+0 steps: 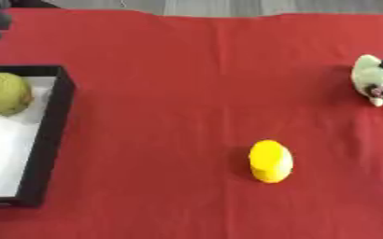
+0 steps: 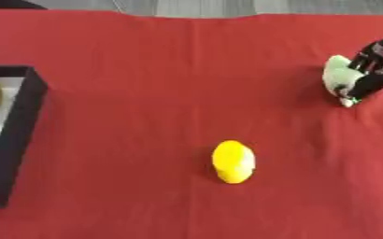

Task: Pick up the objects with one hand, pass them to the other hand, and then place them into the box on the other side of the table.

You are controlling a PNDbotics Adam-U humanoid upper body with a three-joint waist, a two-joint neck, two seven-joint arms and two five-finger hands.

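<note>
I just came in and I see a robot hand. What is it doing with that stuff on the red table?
The robot's right hand is at the right side of the red table, its fingers curled round a pale green object. A yellow object lies alone near the middle of the cloth, with nothing touching it. On the left sits a black box with a white floor, and a green fruit is already inside it. The left hand is only just in view, at the far left.

Test bench; red tablecloth (image 1: 195, 70)
</note>
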